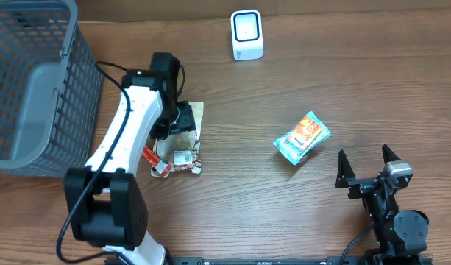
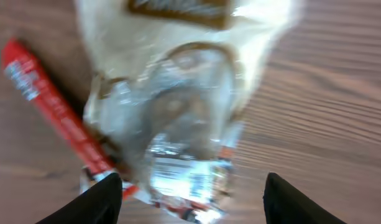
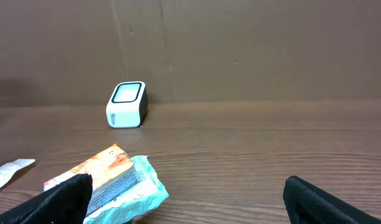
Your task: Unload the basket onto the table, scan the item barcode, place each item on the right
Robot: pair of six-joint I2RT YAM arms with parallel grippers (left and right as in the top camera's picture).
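A clear and beige snack packet (image 1: 187, 151) (image 2: 178, 106) with a white barcode label lies flat on the table. My left gripper (image 1: 183, 124) (image 2: 193, 199) hovers just over it, open, its fingers (image 2: 100, 202) apart on either side of the packet's lower end. A red stick packet (image 1: 154, 160) (image 2: 50, 106) lies beside it on the left. A teal and orange packet (image 1: 302, 137) (image 3: 112, 183) rests at mid-right. My right gripper (image 1: 366, 171) (image 3: 187, 205) stands open and empty near the front edge, the teal packet just ahead on its left. The white scanner (image 1: 246, 34) (image 3: 126, 104) stands at the back.
A grey mesh basket (image 1: 34, 88) fills the far left of the table, close to the left arm. A brown wall rises behind the scanner in the right wrist view.
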